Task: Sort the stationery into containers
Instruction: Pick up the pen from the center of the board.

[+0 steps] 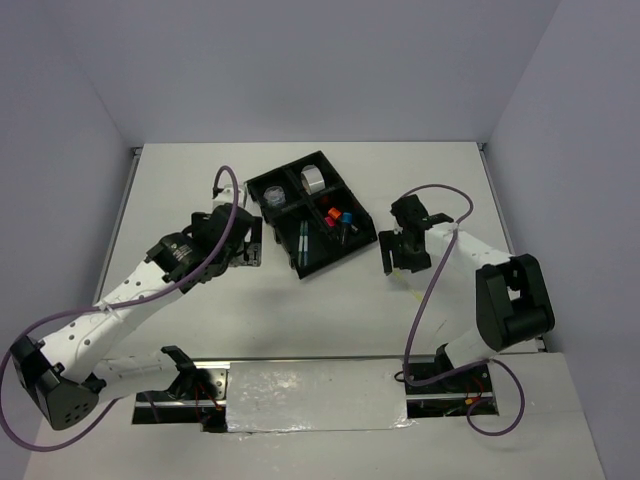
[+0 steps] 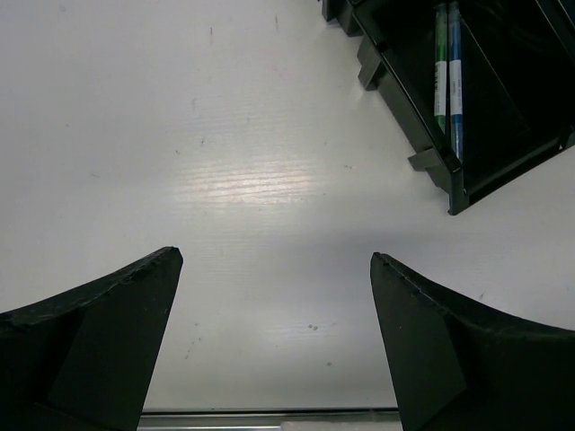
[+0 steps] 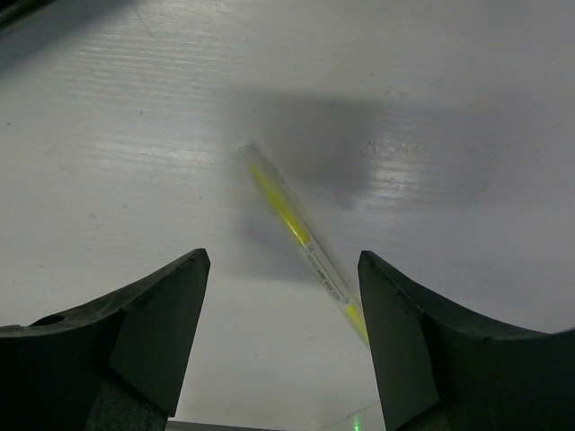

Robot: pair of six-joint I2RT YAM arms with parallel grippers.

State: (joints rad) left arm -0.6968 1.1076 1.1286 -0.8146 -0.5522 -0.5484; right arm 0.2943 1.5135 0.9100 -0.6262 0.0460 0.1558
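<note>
The black four-compartment tray [image 1: 340, 257] sits at table centre. It holds a clear tape roll [image 1: 273, 196], a silver tape roll [image 1: 313, 181], short markers with red and blue caps [image 1: 343, 219] and two thin pens [image 1: 303, 240]. My left gripper [image 1: 250, 243] is open and empty just left of the tray. Its wrist view [image 2: 275, 256] shows bare table, the tray corner [image 2: 431, 162] and the pens [image 2: 446, 72]. My right gripper [image 1: 398, 258] is open, right of the tray, just above a thin yellow pen [image 3: 301, 235] that lies on the table between its fingers.
The white table is walled at the back and both sides. A metal rail [image 1: 300, 362] and the arm bases run along the near edge. Purple cables [image 1: 430, 290] loop off both arms.
</note>
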